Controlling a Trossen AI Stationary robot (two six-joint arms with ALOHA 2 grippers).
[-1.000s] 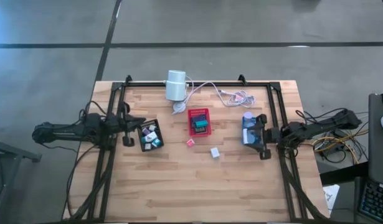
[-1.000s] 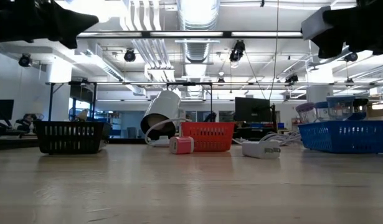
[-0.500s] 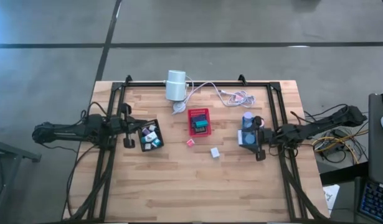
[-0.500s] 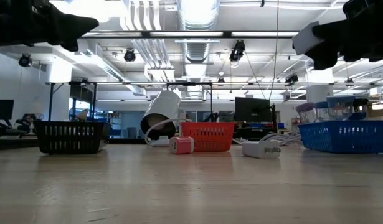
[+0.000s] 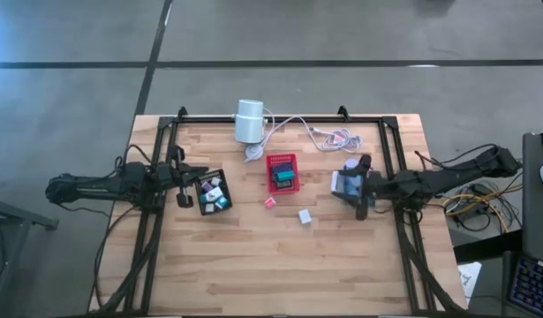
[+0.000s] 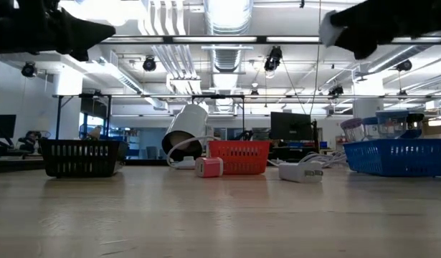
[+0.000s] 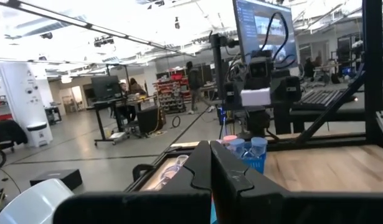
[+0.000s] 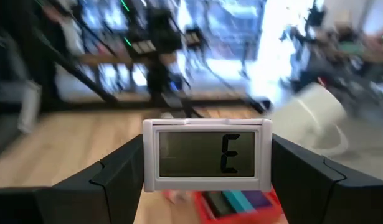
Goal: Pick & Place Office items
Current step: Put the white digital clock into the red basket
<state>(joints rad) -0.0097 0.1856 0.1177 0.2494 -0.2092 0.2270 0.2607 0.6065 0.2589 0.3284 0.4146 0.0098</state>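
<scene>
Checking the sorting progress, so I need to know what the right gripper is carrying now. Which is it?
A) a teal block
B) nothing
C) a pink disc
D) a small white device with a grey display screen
D: the right wrist view shows the right gripper with its dark fingers either side of a small white device with a grey display screen showing an "E".
</scene>
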